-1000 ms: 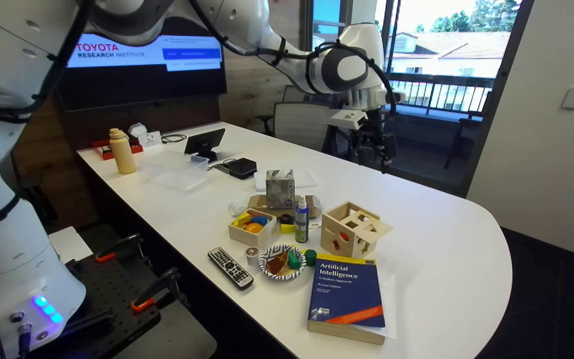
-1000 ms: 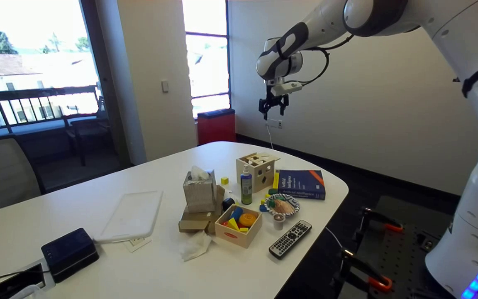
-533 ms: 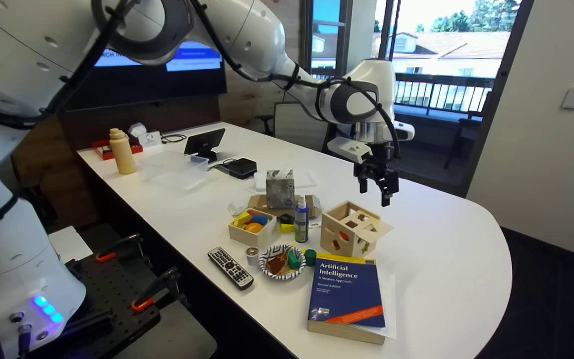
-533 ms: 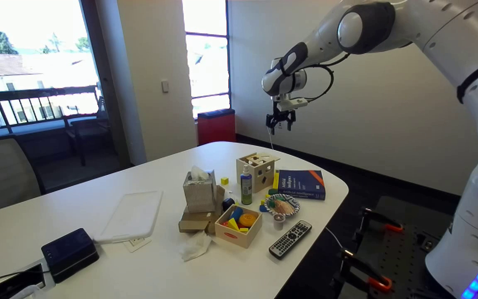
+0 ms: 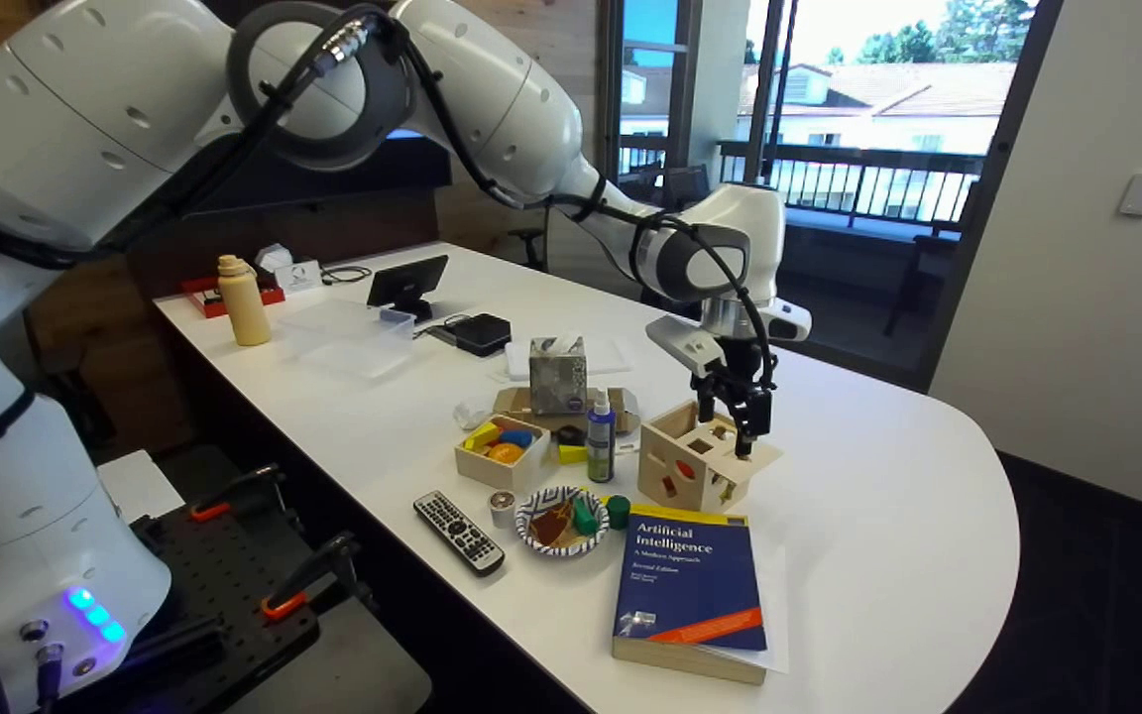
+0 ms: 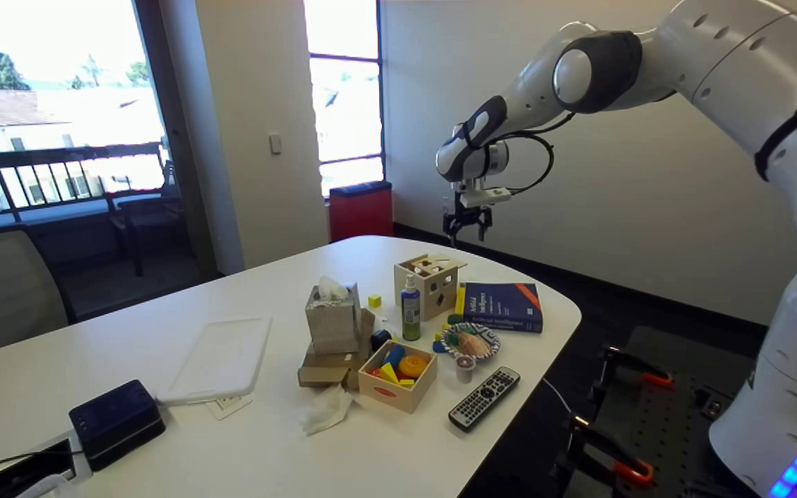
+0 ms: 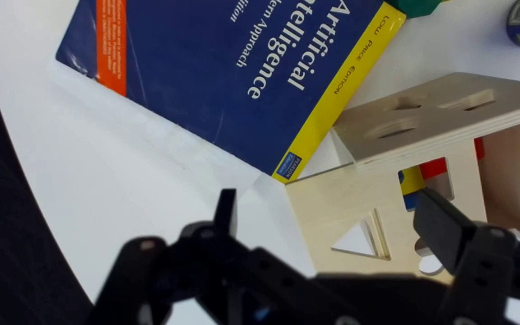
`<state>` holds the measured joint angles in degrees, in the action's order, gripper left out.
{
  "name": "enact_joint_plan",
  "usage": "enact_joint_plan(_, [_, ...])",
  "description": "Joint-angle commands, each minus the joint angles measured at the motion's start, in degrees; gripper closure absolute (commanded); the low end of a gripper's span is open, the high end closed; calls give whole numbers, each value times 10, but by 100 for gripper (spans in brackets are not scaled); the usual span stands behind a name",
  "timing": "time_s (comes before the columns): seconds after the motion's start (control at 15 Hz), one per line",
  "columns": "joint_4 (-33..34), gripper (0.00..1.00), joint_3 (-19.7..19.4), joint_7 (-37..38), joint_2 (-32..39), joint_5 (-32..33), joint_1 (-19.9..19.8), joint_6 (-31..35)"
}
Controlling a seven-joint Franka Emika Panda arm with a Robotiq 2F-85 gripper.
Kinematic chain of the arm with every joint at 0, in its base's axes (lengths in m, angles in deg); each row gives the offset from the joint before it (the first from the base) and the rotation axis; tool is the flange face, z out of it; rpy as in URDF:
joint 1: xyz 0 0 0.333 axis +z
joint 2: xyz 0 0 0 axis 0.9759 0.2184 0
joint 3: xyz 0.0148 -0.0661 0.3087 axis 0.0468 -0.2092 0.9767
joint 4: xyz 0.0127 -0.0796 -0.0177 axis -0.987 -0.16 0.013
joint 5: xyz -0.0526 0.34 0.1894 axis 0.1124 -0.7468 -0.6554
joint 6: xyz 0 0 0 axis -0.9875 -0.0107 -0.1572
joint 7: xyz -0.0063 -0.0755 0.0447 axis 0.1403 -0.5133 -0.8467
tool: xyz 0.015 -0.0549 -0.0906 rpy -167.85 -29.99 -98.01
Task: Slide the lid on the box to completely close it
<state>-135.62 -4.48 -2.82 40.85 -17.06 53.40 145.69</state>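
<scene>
We find the gripper [image 7: 325, 198] hanging over the projecting end of the lid [image 7: 350, 198], jaws spread, nothing held. In the wrist view the lid covers the box [image 7: 447, 122] only partly: overhang towards 9 o'clock, gap towards 3 o'clock. One fingertip [image 7: 438, 221] crosses the square cut-out's edge; descending there could, we judge, snag it. Off-centre pushing may jam the lid. We see nothing bracing the box, so hard pushing could shift it.

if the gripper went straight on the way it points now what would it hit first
Probably the lid: in the wrist view, one finger of the open gripper shows over it, the other over the table; depth is unclear.
</scene>
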Motion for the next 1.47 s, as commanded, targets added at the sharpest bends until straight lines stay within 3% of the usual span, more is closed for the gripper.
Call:
enact_joint_plan(0.0, [53,0,16,-25,34,-30,-21,-21])
enact_joint_plan(0.8, [159,0,27,-13,133,-52,-38,-41])
enact_joint_plan(1.4, [196,0,39,-6,167,-47,-34,-39])
